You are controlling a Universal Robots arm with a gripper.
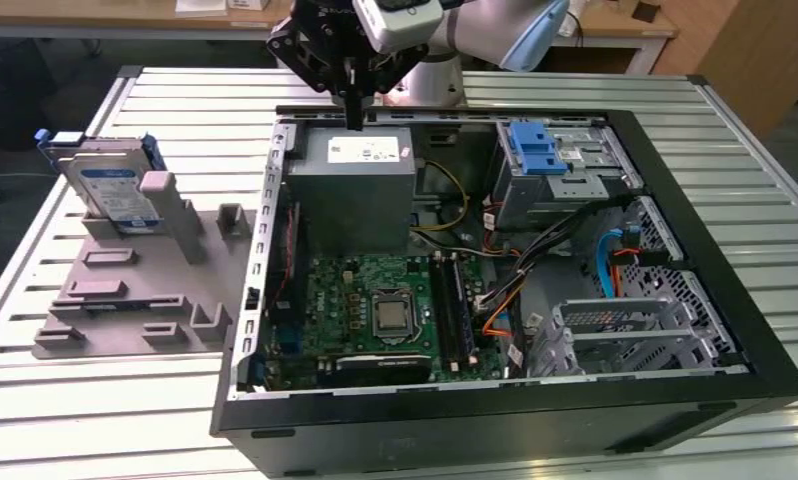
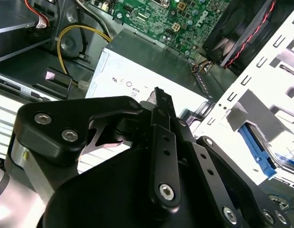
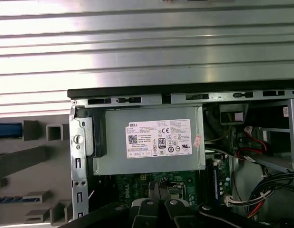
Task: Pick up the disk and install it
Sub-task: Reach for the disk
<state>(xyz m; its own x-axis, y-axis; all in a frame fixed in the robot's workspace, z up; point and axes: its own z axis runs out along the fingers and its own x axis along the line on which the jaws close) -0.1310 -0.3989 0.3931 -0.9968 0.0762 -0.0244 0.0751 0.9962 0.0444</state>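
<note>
A slatted metal tabletop (image 1: 733, 130) carries everything here, its bright ribs running across under an open black computer case (image 1: 506, 435) that lies on its side. Behind the tabletop stand pale wooden desks (image 1: 106, 15) and a brown wooden cabinet (image 1: 753, 50), with dark floor showing off the exterior view's left edge.

The arm reaches in from the far side, and its tool (image 1: 356, 118) hangs over the back rim of the case, just above the grey power supply (image 1: 352, 190) with its white sticker. The two black fingers are drawn together with nothing between them; in the first wrist view their tips (image 3: 156, 187) sit over the green motherboard (image 3: 137, 183), beside the power supply (image 3: 147, 142).

The disk (image 1: 112, 190) is well apart from the tool, outside the case toward the exterior view's left. It stands on edge, label facing out, slotted into a grey moulded holder (image 1: 132, 300) that rests on the tabletop beside the case.

Inside the case, a blue bracket (image 1: 539, 150) sits on the metal drive cage at the far corner, with cables trailing below it.
</note>
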